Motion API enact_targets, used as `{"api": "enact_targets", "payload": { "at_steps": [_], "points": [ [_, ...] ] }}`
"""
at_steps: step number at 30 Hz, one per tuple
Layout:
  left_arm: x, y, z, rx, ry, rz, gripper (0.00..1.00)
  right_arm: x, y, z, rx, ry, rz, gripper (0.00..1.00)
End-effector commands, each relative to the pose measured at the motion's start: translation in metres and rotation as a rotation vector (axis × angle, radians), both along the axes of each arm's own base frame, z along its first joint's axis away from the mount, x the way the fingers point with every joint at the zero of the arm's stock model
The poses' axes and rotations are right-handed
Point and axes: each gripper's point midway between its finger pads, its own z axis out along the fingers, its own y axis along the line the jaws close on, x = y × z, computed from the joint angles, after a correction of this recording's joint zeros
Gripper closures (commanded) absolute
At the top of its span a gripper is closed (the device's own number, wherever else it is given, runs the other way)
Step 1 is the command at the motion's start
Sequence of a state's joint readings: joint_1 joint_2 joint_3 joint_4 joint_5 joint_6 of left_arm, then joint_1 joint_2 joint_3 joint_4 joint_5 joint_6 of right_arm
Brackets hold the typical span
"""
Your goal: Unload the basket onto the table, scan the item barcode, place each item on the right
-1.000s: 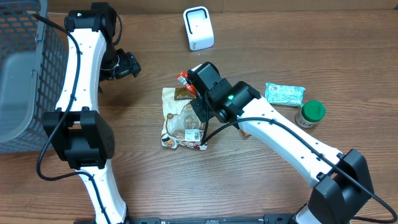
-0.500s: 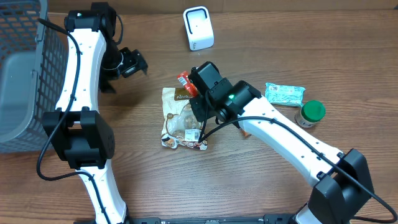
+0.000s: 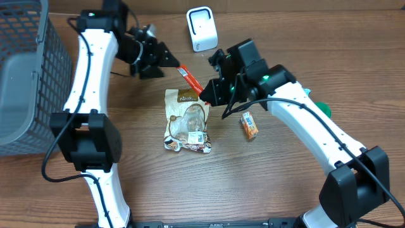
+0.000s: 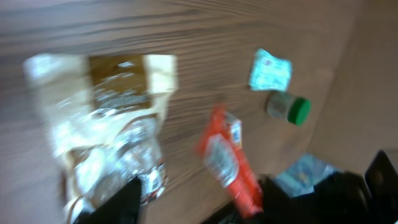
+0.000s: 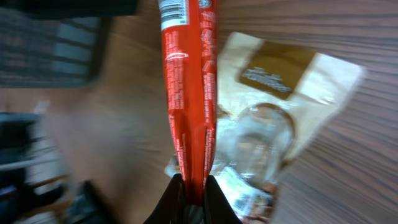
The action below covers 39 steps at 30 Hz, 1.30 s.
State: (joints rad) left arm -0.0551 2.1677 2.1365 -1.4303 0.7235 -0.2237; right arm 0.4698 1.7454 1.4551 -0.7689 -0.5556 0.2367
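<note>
While the overhead view showed the right end effector (image 3: pixel 204 90) clamped on the red packet (image 3: pixel 191 79), raised over bare bench (image 3: pixel 158 190) short of the white scanner (image 3: pixel 201 28) at the far edge, the left end effector (image 3: pixel 166 60) sat at the packet's upper tip, suggesting a handover. From the left wrist its fingers (image 4: pixel 121 199) stood apart, so closing on the packet seemed next. From the right wrist the packet hung clear above the tan pouch (image 5: pixel 280 106).

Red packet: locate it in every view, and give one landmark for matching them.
Overhead: the red packet slants at upper centre, just above the pouch.
Left wrist: red packet at lower centre-right, blurred.
Right wrist: red packet runs down from the top edge, left of centre.
Shared landmark: the beige snack pouch.
</note>
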Motion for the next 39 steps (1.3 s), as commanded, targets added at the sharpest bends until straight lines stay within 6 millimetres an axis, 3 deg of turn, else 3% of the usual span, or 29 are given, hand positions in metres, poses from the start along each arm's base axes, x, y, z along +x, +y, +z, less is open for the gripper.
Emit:
{"api": "enact_targets", "payload": {
  "at_steps": [1, 6, 10, 11, 13, 15, 18, 20, 23, 24, 25, 26, 28, 30, 33, 39],
  "points": [
    [-0.004, -0.045, 0.024, -0.095, -0.095, -0.108, 0.67, -0.013, 0.013, 0.047, 0.204, 0.005, 0.097, 0.96],
    [-0.003, -0.069, 0.026, -0.106, -0.115, -0.126, 0.71, -0.008, 0.014, 0.049, 0.216, 0.001, 0.080, 0.96],
    [-0.003, -0.073, 0.027, -0.107, -0.118, -0.132, 0.90, -0.004, 0.015, 0.052, 0.222, -0.023, 0.078, 0.96],
    [-0.004, -0.073, 0.026, -0.104, -0.117, -0.131, 0.90, -0.001, 0.014, 0.051, 0.216, -0.020, 0.056, 0.96],
    [-0.006, -0.069, 0.023, -0.083, -0.100, -0.125, 0.73, 0.004, 0.010, 0.048, 0.188, -0.032, 0.026, 0.96],
    [-0.006, -0.064, 0.018, -0.048, -0.093, -0.116, 0.69, 0.006, 0.009, 0.047, 0.181, -0.040, 0.020, 0.96],
    [-0.005, -0.062, 0.017, -0.033, -0.091, -0.110, 0.80, 0.008, 0.010, 0.049, 0.187, -0.051, 0.021, 0.96],
    [-0.005, -0.062, 0.017, -0.034, -0.089, -0.110, 0.96, 0.009, 0.010, 0.050, 0.189, -0.056, 0.022, 0.96],
    [-0.005, -0.063, 0.017, -0.035, -0.089, -0.110, 0.96, 0.010, 0.011, 0.051, 0.192, -0.065, 0.023, 0.96],
    [-0.005, -0.062, 0.018, -0.041, -0.089, -0.110, 0.96, 0.011, 0.009, 0.051, 0.192, -0.068, 0.021, 0.91],
    [-0.004, -0.060, 0.019, -0.050, -0.089, -0.103, 0.96, 0.011, 0.007, 0.051, 0.196, -0.067, 0.026, 0.79],
    [-0.003, -0.057, 0.023, -0.082, -0.095, -0.103, 0.96, 0.010, 0.005, 0.055, 0.220, -0.075, 0.060, 0.64],
    [-0.001, -0.054, 0.042, -0.223, -0.147, -0.145, 0.96, 0.006, -0.003, 0.068, 0.316, -0.068, 0.123, 0.51],
    [-0.002, -0.049, 0.063, -0.368, -0.203, -0.180, 0.96, 0.007, -0.018, 0.083, 0.412, -0.052, 0.148, 0.50],
    [-0.005, -0.046, 0.077, -0.454, -0.234, -0.197, 0.96, 0.009, -0.036, 0.098, 0.512, -0.030, 0.162, 0.49],
    [-0.016, -0.066, 0.111, -0.666, -0.318, -0.282, 0.96, 0.002, -0.034, 0.104, 0.549, -0.014, 0.193, 0.49]
  ]
}}
